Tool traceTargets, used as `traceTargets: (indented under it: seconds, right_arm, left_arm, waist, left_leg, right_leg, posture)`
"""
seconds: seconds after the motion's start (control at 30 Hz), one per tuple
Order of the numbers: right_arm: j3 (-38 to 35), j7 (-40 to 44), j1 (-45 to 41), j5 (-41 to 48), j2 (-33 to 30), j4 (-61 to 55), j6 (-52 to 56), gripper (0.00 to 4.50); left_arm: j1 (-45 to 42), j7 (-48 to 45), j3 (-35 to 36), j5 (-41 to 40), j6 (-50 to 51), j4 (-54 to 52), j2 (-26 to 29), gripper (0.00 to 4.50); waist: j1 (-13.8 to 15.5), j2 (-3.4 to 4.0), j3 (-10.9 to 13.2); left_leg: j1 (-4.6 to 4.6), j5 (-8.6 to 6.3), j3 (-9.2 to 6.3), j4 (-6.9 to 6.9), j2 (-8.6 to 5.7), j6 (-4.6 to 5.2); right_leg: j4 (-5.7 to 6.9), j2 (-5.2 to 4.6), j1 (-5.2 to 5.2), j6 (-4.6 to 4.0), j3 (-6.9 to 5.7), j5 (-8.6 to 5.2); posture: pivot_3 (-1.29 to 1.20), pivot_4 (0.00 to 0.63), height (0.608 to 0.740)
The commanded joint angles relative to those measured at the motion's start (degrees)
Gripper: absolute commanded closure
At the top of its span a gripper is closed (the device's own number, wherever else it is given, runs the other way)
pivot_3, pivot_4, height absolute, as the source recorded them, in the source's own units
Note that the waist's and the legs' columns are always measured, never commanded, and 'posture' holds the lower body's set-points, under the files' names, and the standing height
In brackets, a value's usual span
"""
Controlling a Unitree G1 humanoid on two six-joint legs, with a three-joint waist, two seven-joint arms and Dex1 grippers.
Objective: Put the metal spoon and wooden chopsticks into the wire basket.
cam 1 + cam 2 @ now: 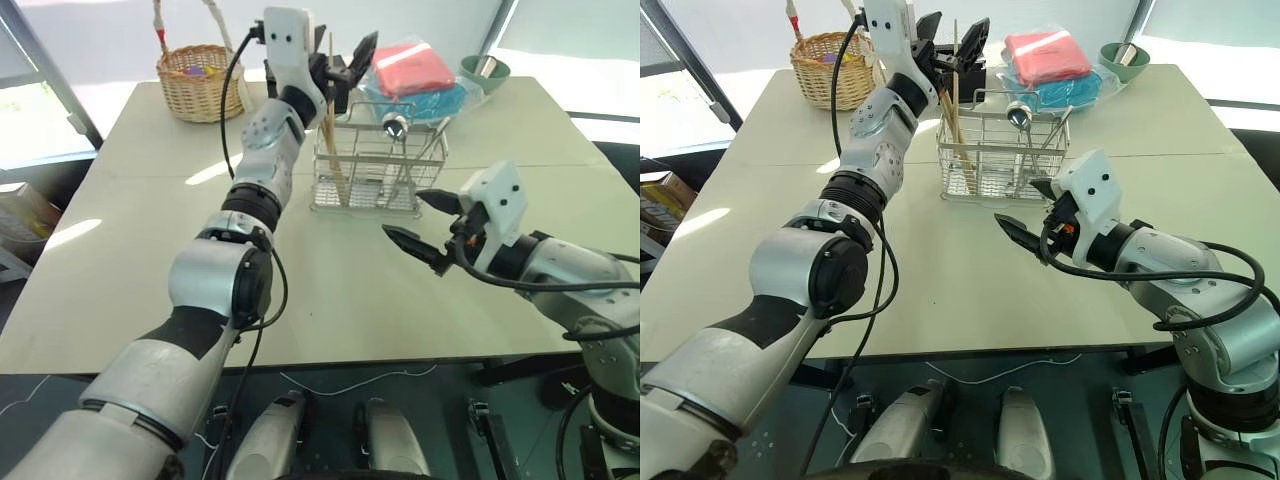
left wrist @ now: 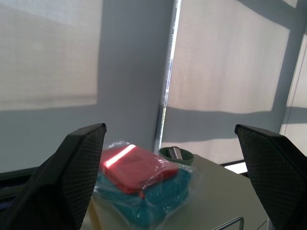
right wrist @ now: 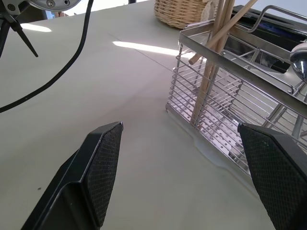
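Placement step looks done; both task items now sit inside the wire basket

Wooden chopsticks: standing upright in the basket's left end, tips down among the wires, tops sticking up above the rim. In the right wrist view they lean against the near wall, one crossing the other

Metal spoon: in the right part of the basket, bowl uppermost and above the rim, handle slanting down inside

Left gripper: raised over the basket's left end, just above the chopstick tops. Fingers spread wide, nothing between them; the left wrist view gives a clear gap with the bagged red and teal cloth packet beyond. Judged as released. One chopstick top rises between the two fingers, contact cannot be told

Right gripper: hovering over the bare table in front of the basket, near it but apart. Fingers parted, empty

Other items: wicker basket at the far left corner, green bowl at the far right, both well away from the work

Judgement: task effectively complete, only withdrawal is left. Next move calls for lifting the left gripper straight up and back, fingers kept spread, so neither finger snags a chopstick top and tips it out. The basket is light wire, so a sideways knock could shift it
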Motion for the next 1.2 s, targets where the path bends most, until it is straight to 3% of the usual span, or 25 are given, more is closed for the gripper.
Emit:
traceTargets:
  seconds: [0.03,0.27,0.6,0.83,1.0,1.2]
  right_arm:
    - [-0.8,0.1,-0.5,-0.2,-0.1,-0.7,-1.3,0.51]
    - [-0.9,0.2,-0.7,-0.2,-0.3,-0.5,-1.3,0.51]
    - [-3.7,3.1,0.8,-1.7,-3.4,2.3,-3.2,0.51]
    - [-5.5,5.5,2.6,-2.9,-5.1,4.7,-5.6,0.51]
    - [-5.5,6.4,2.5,-3.7,-5.4,6.0,-6.7,0.51]
    - [-4.9,7.0,2.2,-4.6,-5.1,6.7,-7.3,0.51]
  left_arm:
    - [-0.9,-0.8,0.1,-0.4,-1.3,-3.4,0.5,0.08]
    - [0.1,-4.9,-2.8,1.2,5.7,-8.2,3.6,0.08]
    - [12.7,-30.0,-11.4,-2.3,41.4,-40.1,25.5,0.08]
    - [27.1,-38.5,-12.9,-6.6,54.0,-62.3,38.9,0.08]
    - [35.7,-41.5,-13.0,-9.2,56.6,-73.8,44.6,0.08]
    - [37.6,-39.7,-12.8,-9.7,56.3,-75.9,45.0,0.08]
  waist:
    - [0.0,0.0,0.0]
    - [-0.1,0.0,0.0]
    - [-1.6,0.06,0.0]
    - [-1.0,0.09,0.0]
    - [-1.2,0.13,-0.1]
    - [-0.9,0.13,-0.1]
  left_leg:
    - [0.0,0.0,0.0,0.0,0.0,0.0]
    - [0.0,0.0,0.0,0.0,0.0,0.0]
    - [0.01,0.12,0.02,-0.09,0.01,-0.2]
    - [0.08,0.07,0.0,-0.06,0.01,-0.12]
    - [0.11,-0.07,-0.01,-0.12,0.01,-0.14]
    - [0.17,-0.07,-0.01,-0.17,0.03,-0.17]
  right_leg:
    - [0.0,0.0,0.0,0.0,0.0,0.0]
    - [0.01,0.0,0.0,0.0,0.0,0.0]
    - [0.08,0.02,-0.09,-0.02,0.04,-0.01]
    - [0.03,0.03,0.0,-0.04,0.06,0.0]
    - [-0.08,0.03,-0.07,-0.07,0.07,0.02]
    - [-0.09,0.04,-0.08,-0.08,0.07,0.01]
  posture:
    - [0.0,0.15,0.725]
    - [0.0,0.15,0.725]
    - [0.0,0.15,0.725]
    - [0.0,0.15,0.725]
    - [0.0,0.15,0.725]
    - [0.0,0.15,0.725]
